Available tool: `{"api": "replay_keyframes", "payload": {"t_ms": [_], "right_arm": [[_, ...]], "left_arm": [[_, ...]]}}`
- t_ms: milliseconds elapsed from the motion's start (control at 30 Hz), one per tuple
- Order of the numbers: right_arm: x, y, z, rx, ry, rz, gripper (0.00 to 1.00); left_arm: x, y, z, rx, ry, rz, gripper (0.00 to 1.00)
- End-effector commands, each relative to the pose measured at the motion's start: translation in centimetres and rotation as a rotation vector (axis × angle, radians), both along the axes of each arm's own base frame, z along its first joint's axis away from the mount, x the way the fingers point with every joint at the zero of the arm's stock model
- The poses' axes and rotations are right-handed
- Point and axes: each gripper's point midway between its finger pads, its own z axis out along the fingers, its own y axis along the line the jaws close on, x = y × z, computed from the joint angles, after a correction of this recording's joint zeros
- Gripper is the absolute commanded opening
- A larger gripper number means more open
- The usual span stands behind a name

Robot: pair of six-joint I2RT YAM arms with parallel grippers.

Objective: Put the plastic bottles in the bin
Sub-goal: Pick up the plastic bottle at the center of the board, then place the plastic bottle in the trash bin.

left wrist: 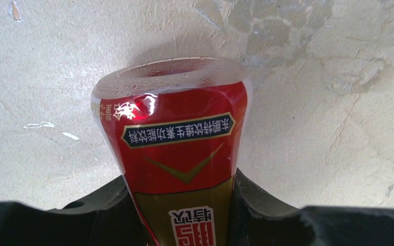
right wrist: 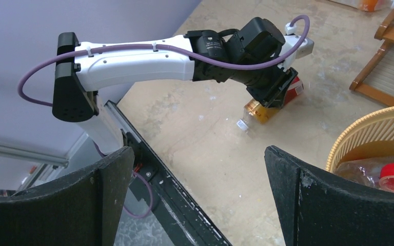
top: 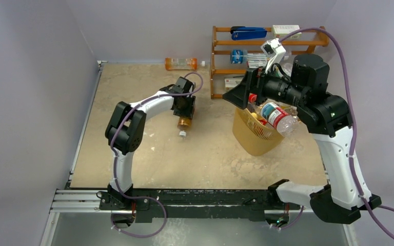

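Where the table (top: 210, 164) lies nearest the arm bases, the bin (top: 251, 142) stands at 4 o'clock from the table's middle. It is yellow-orange with latticed sides. Bottles lie heaped inside it, and 1 clear bottle (top: 278, 118) with a blue-and-red label leans over the rim at 3 o'clock.

The right gripper (right wrist: 199, 154) hangs above the bin's rim at 11 o'clock. Its 2 black fingers (right wrist: 102, 205) are spread wide, with nothing between them.

Near the table's middle, the left gripper (top: 185, 108) is clenched on an amber bottle (top: 184, 123) with a red label. The bottle lies on the table with its white cap (top: 182, 134) pointing to 6 o'clock.

At 12 o'clock, by the far wall, 1 orange bottle (top: 181, 63) lies on its side.

At 1 o'clock stands a wooden rack (top: 216, 56) with a blue stapler (top: 249, 34) on top.
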Motion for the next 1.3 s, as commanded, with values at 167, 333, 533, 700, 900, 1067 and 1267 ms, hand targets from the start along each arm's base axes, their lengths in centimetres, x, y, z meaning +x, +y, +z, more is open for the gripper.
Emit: {"api": "replay_keyframes", "payload": {"t_ms": [167,333,533,700,900,1067,1267], "right_arm": [[-2.1,-1.3,3.4,0.029,-0.096,-0.013,1.0],[-2.8,-2.1,5.0,0.055,-0.123,-0.047,1.0],[-3.7,-3.5,7.5,0.105,-0.176,-0.118,1.0],[-4.7,-4.7,9.8,0.163,-0.218,-0.171,1.0],[-5.5,-6.2,11.1,0.202,-0.253,-0.24,1.0],[-5.9,-6.9,11.3,0.203,-0.263,-0.267,1.0],[-6.3,-7.5,11.0,0.192,-0.262,-0.287,1.0]], "left_arm": [[1.9,-3.7,14.8,-0.291,-0.249,-0.02,0.28],[0.4,-6.5,27.1,-0.555,-0.439,-0.088,0.29],[-3.3,-8.6,39.2,-0.863,-0.657,-0.179,0.29],[-6.8,-10.0,46.3,-1.085,-0.845,-0.253,0.29],[-9.4,-12.8,48.1,-1.19,-1.008,-0.302,0.29],[-10.7,-15.0,47.2,-1.198,-1.115,-0.278,0.29],[-11.1,-17.1,46.5,-1.165,-1.199,-0.23,0.28]]}}
